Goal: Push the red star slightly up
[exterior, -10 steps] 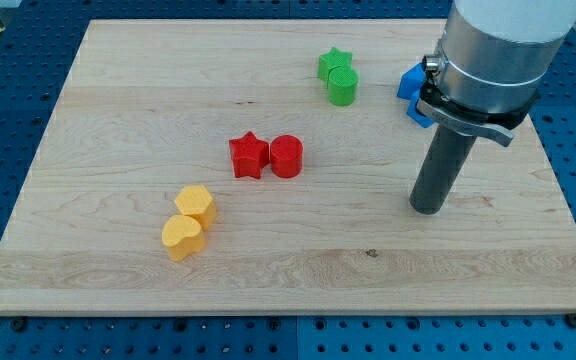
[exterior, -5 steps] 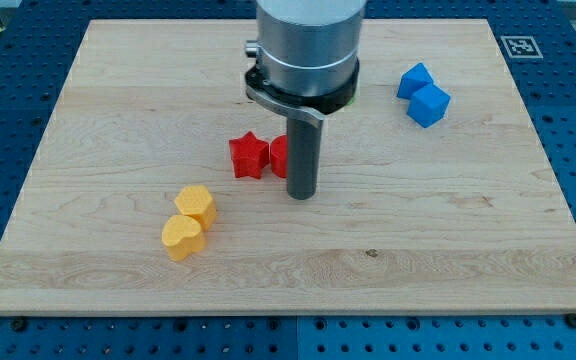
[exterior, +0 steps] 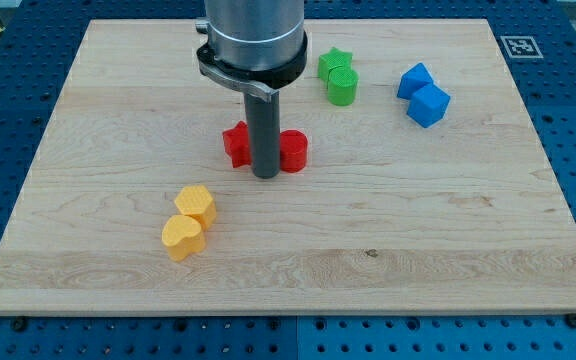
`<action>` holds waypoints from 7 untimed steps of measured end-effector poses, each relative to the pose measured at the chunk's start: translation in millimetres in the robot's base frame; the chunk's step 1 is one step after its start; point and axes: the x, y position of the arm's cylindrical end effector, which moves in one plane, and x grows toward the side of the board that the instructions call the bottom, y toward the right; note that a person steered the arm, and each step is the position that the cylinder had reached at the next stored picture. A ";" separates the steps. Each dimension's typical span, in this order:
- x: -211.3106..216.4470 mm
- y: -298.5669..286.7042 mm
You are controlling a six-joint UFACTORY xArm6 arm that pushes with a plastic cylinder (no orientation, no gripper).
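The red star (exterior: 235,144) lies near the middle of the wooden board (exterior: 118,120), partly hidden behind my rod. A red cylinder (exterior: 294,151) sits just to its right. My tip (exterior: 264,175) stands between the two, at the star's lower right edge and touching or nearly touching it. The rod covers the star's right side.
A green star (exterior: 334,61) and green cylinder (exterior: 342,86) sit at the upper middle. Two blue blocks (exterior: 423,94) lie at the upper right. Two yellow blocks (exterior: 189,221) lie at the lower left.
My tip has swept from the board's right side leftwards, past the red cylinder, to the star's lower right. The red star and cylinder have shifted slightly up.
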 end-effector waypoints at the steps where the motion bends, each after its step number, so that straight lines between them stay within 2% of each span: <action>1: 0.0 -42.9; 2: 0.0 -53.1; 5: -17.7 -34.2; 7: -43.1 -67.9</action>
